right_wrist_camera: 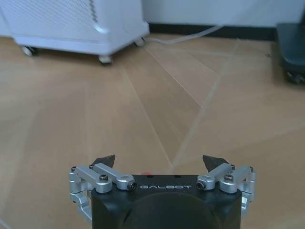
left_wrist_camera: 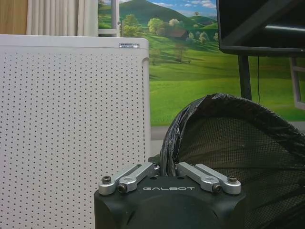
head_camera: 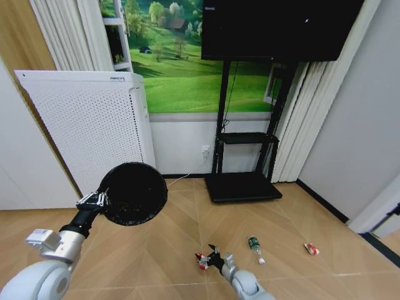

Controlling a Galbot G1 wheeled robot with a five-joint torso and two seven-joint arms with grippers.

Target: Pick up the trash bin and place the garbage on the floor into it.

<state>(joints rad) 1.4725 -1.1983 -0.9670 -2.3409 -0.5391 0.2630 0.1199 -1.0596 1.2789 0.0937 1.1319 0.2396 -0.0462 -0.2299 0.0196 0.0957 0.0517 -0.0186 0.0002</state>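
Left gripper (head_camera: 100, 200) clamped on the rim of one black mesh trash bin (head_camera: 132, 194), held off the floor, mouth tilted toward the camera; right gripper (head_camera: 210, 256) low over the wood floor (head_camera: 156, 250), jaws wide, at one red-and-white wrapper (head_camera: 201, 259); one green bottle (head_camera: 254, 247) and a second wrapper (head_camera: 310, 249) lie apart, rightward; one white perforated appliance (head_camera: 94, 125) behind.

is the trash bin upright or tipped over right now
Tipped. In the head view the trash bin is held off the floor by the left tool, its round opening facing the camera. The left wrist view shows its mesh inside lying sideways.
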